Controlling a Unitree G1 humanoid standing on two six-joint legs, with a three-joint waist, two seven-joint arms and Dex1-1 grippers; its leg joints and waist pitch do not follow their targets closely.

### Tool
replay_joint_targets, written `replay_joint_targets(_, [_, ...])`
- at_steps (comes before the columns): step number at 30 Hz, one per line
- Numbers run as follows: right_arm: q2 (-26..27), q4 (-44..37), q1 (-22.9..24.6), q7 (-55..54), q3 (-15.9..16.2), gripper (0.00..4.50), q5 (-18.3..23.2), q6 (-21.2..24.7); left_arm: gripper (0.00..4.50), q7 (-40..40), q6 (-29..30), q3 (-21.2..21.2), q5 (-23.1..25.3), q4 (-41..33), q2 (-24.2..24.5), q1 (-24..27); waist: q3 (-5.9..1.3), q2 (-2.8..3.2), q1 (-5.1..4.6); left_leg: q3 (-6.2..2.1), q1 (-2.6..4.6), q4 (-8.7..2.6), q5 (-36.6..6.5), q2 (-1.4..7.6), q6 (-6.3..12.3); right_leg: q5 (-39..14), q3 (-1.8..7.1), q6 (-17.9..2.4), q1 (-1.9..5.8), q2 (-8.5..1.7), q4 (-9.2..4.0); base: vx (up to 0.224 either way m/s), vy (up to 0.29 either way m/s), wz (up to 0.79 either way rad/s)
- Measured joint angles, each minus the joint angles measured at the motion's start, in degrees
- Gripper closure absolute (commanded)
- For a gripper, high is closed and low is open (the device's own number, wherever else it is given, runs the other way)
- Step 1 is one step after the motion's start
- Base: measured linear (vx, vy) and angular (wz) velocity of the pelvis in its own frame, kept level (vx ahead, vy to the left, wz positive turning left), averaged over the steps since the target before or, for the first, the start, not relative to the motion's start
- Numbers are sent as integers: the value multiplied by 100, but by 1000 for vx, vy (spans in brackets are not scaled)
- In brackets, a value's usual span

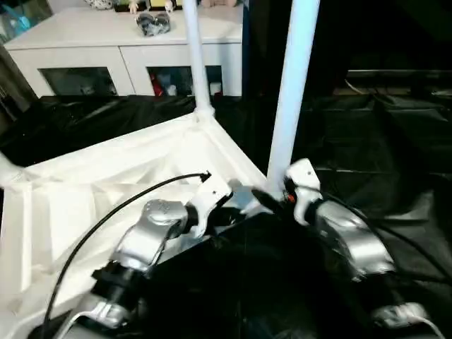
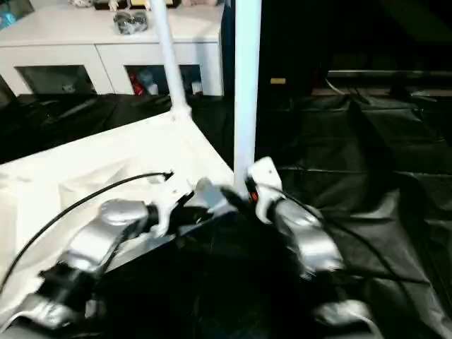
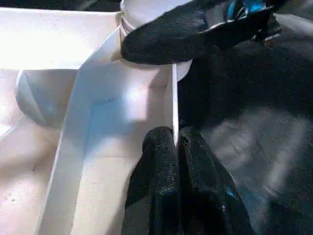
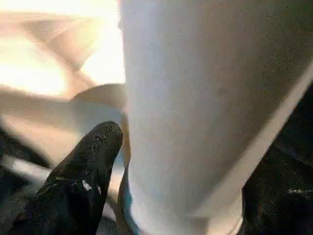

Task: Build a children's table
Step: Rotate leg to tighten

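The white tabletop [image 1: 106,183] lies upside down on black cloth, ribbed underside up. One white leg [image 1: 198,63] stands upright in the far corner socket. A second leg [image 1: 292,92] stands in the near right corner socket [image 3: 146,73]. My right gripper [image 1: 270,199] is shut on this leg's base, with a black finger [image 4: 88,166] on one side and the other finger [image 4: 274,205] across the tube. My left gripper [image 3: 176,147] is shut on the tabletop's thin rim [image 3: 174,98], just short of that corner, one finger on each side of the wall.
A white cabinet with glass doors [image 1: 127,49] stands at the back, small figures [image 1: 154,22] on top. Crumpled black cloth [image 1: 381,141] covers the ground to the right. A black cable [image 1: 106,212] arcs over my left forearm. Another white tube end [image 1: 7,169] shows at the tabletop's left corner.
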Motion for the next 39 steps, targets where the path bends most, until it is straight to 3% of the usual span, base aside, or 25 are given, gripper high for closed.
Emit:
replay_joint_targets(7, [-578,-632,409,1415,201,98,378,114,450,-832,-143,-80,-225,-233,463,188,10,-13,124,1,-2,4,-2,2,-6,1,0,-1,-4,0,6,0,0,0])
replay_joint_targets(10, [-764,-860,497,1877,261,130,626,318,450,-1105,-242,-114,-293,-312,635,254,15,-21,155,1,-3,5,-4,2,-11,1,1,-1,-4,0,6,0,0,0])
replay_joint_targets(18, [-950,-1202,660,2345,295,183,865,680,450,-1482,-267,-163,-430,-437,847,358,16,-22,197,2,-12,6,0,2,-3,1,-1,-1,-11,0,7,0,0,0])
replay_joint_targets(25, [-951,-1300,689,2330,300,189,869,816,450,-1525,-265,-168,-433,-439,854,362,16,-19,202,2,-11,6,-4,2,-11,1,0,-2,-11,0,8,0,0,0])
replay_joint_targets(28, [-751,-1149,649,1935,192,189,784,811,450,-1241,-264,-137,-383,-380,753,355,15,-20,177,1,-2,8,-4,2,-12,3,1,-4,-6,0,14,0,0,0])
replay_joint_targets(34, [217,-79,-50,-204,-259,190,412,771,450,-4,-135,44,-44,192,99,-59,15,-17,26,1,23,10,-3,2,-20,14,4,-19,-2,0,21,0,0,0])
replay_joint_targets(39, [704,326,-379,-1565,-519,190,209,837,450,719,75,79,94,455,-357,-317,13,-16,-18,1,25,8,0,2,-25,15,5,-20,8,-1,16,0,0,0])
